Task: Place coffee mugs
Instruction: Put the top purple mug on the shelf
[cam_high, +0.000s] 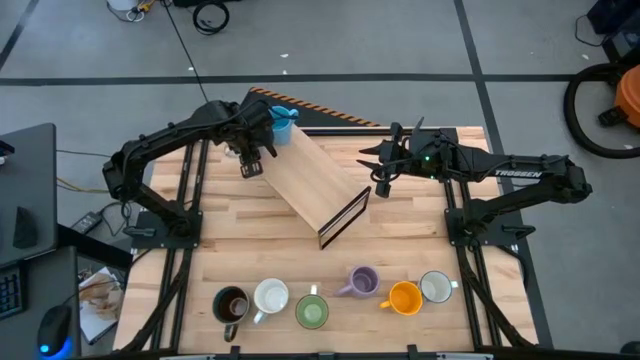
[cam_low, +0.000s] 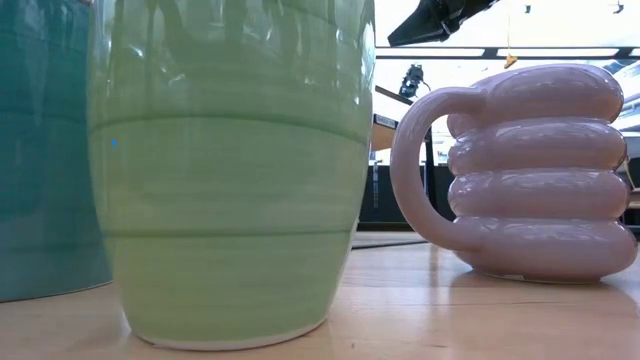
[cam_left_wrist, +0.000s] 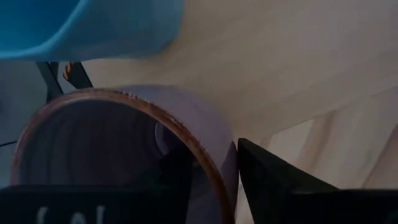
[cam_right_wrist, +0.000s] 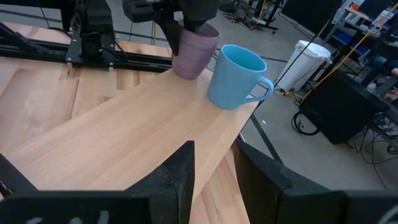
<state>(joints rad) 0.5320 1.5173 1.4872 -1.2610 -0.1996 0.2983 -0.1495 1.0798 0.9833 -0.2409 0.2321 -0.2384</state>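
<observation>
High view: left gripper (cam_high: 252, 158) upper left at the wooden box (cam_high: 318, 187), by the blue mug (cam_high: 283, 122); six mugs line the desk (cam_high: 215, 245) bottom edge, likely awaiting placement.
Left wrist: fingers (cam_left_wrist: 273, 180) part open around lilac mug (cam_left_wrist: 124, 149) rim.
Right wrist: right gripper (cam_right_wrist: 214, 171) idle, fingers slightly apart, empty, facing both mugs on the box.

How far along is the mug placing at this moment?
Done: one blue ceramic mug stands on the raised wooden shelf. Under way: a lilac ribbed mug stands beside the blue one, the left gripper's fingers open around its rim. Left: six mugs along the table's front edge. The right gripper waits open.
</observation>
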